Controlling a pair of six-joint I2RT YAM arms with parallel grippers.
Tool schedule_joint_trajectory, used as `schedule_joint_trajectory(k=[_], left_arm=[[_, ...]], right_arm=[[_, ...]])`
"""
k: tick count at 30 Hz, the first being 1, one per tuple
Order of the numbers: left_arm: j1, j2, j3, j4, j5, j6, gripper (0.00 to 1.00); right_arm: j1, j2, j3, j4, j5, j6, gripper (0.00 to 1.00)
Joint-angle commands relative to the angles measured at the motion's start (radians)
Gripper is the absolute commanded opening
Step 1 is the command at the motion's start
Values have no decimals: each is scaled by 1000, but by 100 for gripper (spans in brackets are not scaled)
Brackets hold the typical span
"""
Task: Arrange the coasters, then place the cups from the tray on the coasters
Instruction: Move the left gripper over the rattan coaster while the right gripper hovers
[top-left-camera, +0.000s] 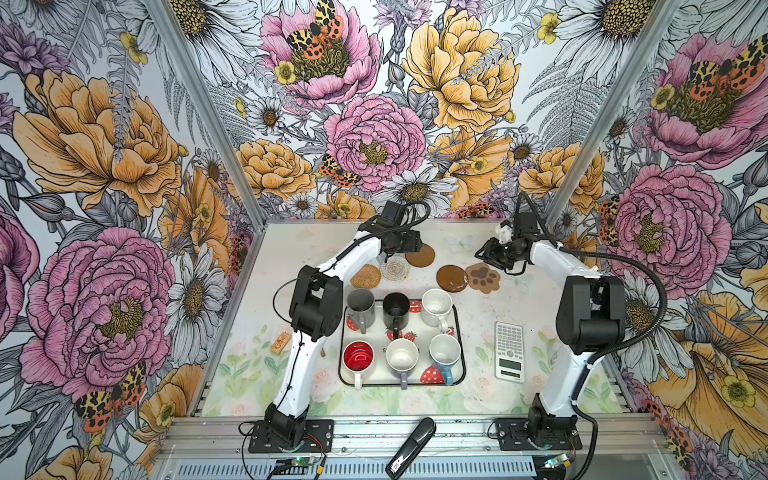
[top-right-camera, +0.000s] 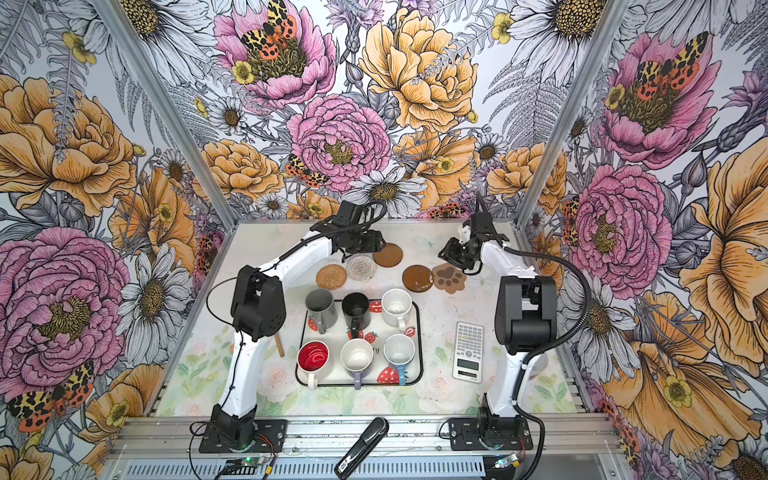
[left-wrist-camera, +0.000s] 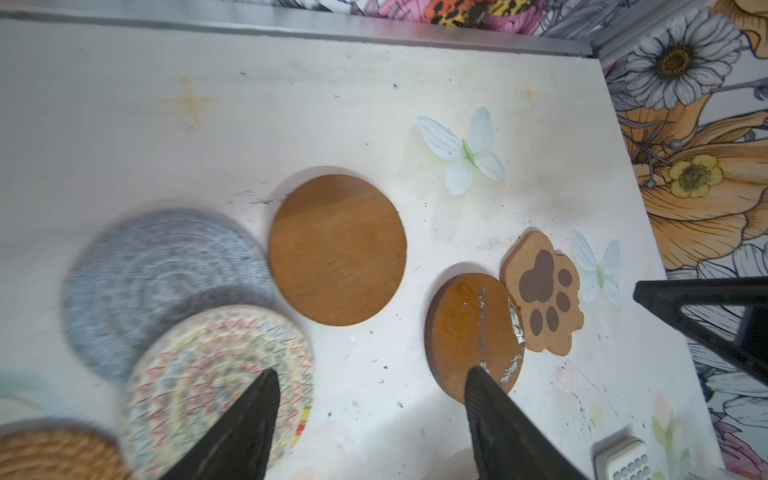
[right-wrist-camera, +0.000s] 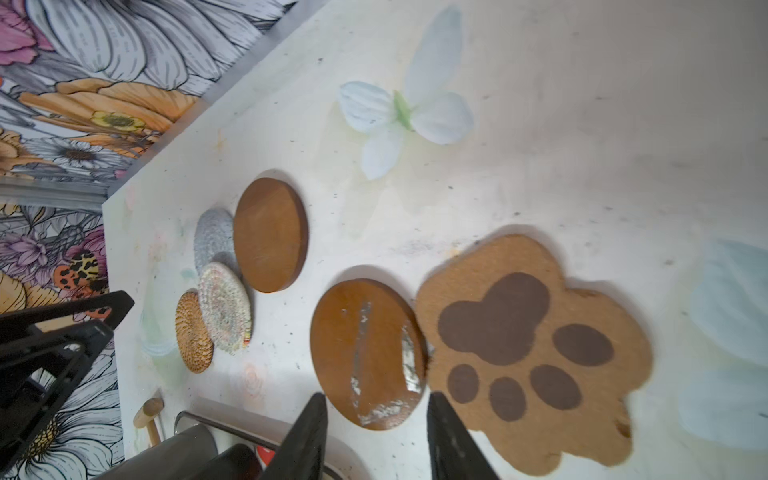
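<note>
Five coasters show in a top view behind the tray (top-left-camera: 376, 380): tan rattan (top-left-camera: 365, 276), cream crochet (top-left-camera: 395, 269), a plain brown disc (top-left-camera: 419, 254), a tape-marked brown disc (top-left-camera: 451, 278) and the paw (top-left-camera: 483, 277) touching it. The grey-blue crochet coaster (left-wrist-camera: 158, 282) lies partly under the cream one. The tray holds the grey (top-left-camera: 360, 305), black (top-left-camera: 396, 309), speckled white (top-left-camera: 437, 307), red-inside (top-left-camera: 358, 357), lavender (top-left-camera: 402, 357) and blue (top-left-camera: 444, 353) cups. My left gripper (left-wrist-camera: 372, 371) hovers open between the cream coaster and the taped disc. My right gripper (right-wrist-camera: 377, 395) is open over the taped disc's near edge.
A white calculator (top-left-camera: 509, 351) lies right of the tray. A small orange-brown item (top-left-camera: 279, 345) sits left of the tray by my left arm. A black stapler-like tool (top-left-camera: 411, 453) rests on the front rail. Floral walls close the back and both sides.
</note>
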Motion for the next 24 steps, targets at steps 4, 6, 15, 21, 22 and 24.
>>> schedule_joint_trajectory(k=[4,6,15,21,22,24], left_arm=[[45,-117,-132,-111,-217,110,71],[50,-138,-166,-151,-259,147,70],[66,-169,-304,-188,-341,183,67],[81,-134,-327,-188,-332,177,60],[82,-125,-328,-186,-328,174,59],[88,-106,-324,-186,-322,169,58]], right_arm=[[81,48,64,-3,-22,28,40],[105,60,76,-2,-21,31,39],[174,96,108,-3,-9,58,38],[192,96,104,-3,-3,63,38],[192,94,103,-3,-4,64,38],[193,91,100,-3,0,63,38]])
